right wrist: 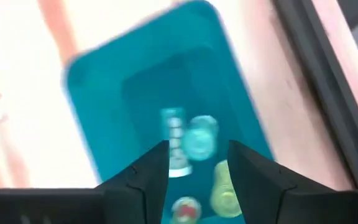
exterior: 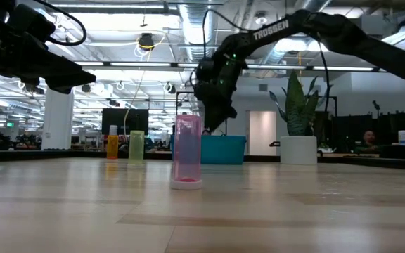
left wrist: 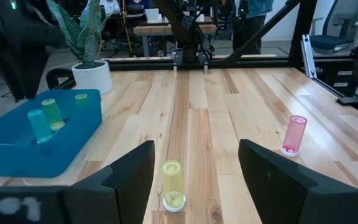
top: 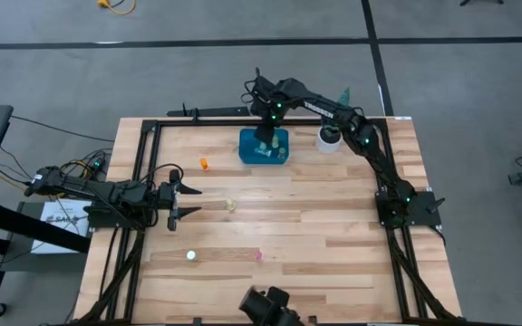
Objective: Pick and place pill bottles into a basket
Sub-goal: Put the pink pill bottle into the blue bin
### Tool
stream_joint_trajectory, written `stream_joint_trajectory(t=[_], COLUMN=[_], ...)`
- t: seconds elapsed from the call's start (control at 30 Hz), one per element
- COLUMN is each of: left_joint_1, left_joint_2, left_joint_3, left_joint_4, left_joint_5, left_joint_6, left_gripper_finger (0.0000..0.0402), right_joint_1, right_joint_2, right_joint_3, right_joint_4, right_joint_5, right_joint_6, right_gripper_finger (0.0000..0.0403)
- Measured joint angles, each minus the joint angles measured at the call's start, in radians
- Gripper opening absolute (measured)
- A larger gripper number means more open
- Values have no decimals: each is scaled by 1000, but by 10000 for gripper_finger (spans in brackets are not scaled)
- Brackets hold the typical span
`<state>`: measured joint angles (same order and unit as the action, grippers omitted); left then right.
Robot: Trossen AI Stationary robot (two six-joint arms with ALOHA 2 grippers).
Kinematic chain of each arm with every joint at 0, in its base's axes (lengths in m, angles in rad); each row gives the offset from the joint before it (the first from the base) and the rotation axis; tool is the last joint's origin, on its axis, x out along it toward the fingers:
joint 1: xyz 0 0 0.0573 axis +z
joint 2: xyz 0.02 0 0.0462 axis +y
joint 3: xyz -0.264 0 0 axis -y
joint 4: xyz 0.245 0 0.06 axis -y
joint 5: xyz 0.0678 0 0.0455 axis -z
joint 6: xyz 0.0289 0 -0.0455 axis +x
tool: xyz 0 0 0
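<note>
The teal-blue basket [top: 265, 147] stands at the table's far middle, with several small bottles [right wrist: 199, 138] in it. My right gripper [right wrist: 194, 152] hangs open and empty just above the basket, also seen in the high view [top: 264, 138]. My left gripper [top: 191, 201] is open and level at the table's left. A pale yellow bottle [left wrist: 173, 185] stands upright a little ahead of its fingers, untouched. An orange bottle [top: 204, 164], a whitish-green bottle [top: 190, 255] and a pink bottle [top: 258, 256] stand loose on the table.
A white pot with a plant [top: 330, 139] stands just to the right of the basket. A dark frame [top: 143, 136] runs along the table's edges. Bare wood lies between the loose bottles and the basket.
</note>
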<state>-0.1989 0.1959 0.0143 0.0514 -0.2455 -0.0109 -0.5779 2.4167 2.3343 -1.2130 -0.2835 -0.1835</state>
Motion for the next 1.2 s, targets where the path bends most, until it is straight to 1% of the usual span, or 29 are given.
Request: stream_joint_trajectory(t=[0.07,0.13,0.3,0.47,0.6,0.73,0.83,1.0,1.03,1.1,1.2], left_joint_1=[0,0,0,0,0,0,0,0,0,0,0], left_joint_2=[0,0,0,0,0,0,0,0,0,1,5], left_joint_3=[0,0,0,0,0,0,0,0,0,0,0], left_joint_4=[0,0,0,0,0,0,0,2,4,3,5], left_joint_5=[0,0,0,0,0,0,0,0,-1,-1,-2], left_joint_6=[0,0,0,0,0,0,0,0,0,0,0], left_gripper_finger=[224,224,224,224,224,224,224,224,224,224,224], right_joint_1=[14,29,102,244,397,559,657,758,776,810,856], right_joint_2=[-15,-63,-215,-371,-438,-438,-409,-347,-334,-292,-229], right_joint_3=[22,-1,9,9,9,9,9,-2,-4,-1,-3], right_joint_4=[-27,-30,-36,-62,-73,-91,-121,-123,-152,-138,-166], right_joint_5=[-16,-37,-41,-25,39,121,157,193,206,210,206], right_joint_6=[2,7,3,24,93,170,230,312,318,323,317], right_gripper_finger=[154,155,163,174,188,210,229,256,259,261,262])
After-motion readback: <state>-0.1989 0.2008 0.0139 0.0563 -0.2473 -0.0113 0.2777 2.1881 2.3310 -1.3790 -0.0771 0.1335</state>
